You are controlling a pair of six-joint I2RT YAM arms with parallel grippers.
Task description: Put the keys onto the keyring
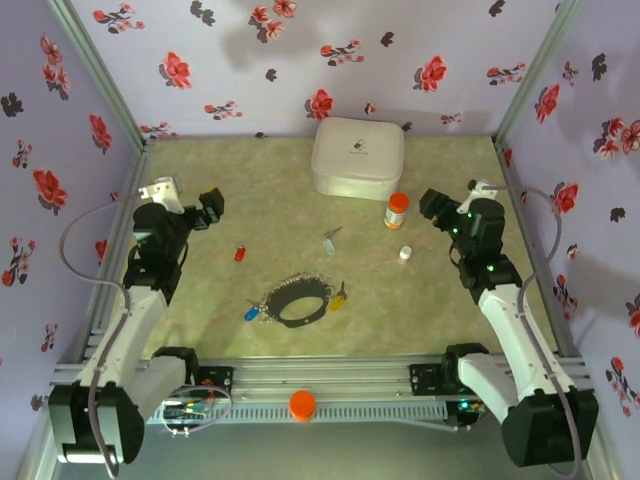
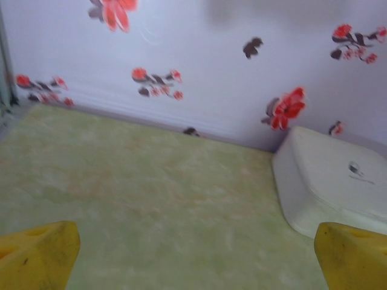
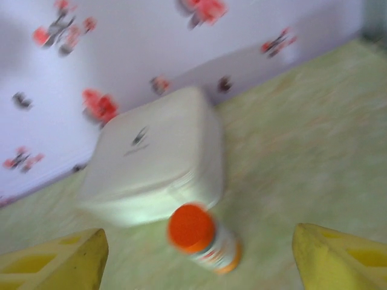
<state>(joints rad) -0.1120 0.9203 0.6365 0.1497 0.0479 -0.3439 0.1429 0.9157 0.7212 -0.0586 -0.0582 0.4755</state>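
The left tool [image 1: 212, 207] and right tool [image 1: 432, 205] hang wide open and empty, well apart from the keyring [image 1: 300, 300] on the surface [image 1: 250, 190].

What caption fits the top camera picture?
Left gripper and right gripper open; keyring and keys lying on table.

You've a red key [image 1: 239, 254], blue key [image 1: 251, 313], yellow key [image 1: 340, 297], silvery-grey key [image 1: 329, 241] and a dark keyring [image 1: 300, 322] edged silver. The table [image 1: 220, 300] is mottled pale green, the walls [image 1: 150, 40] lilac with red and black flowers.
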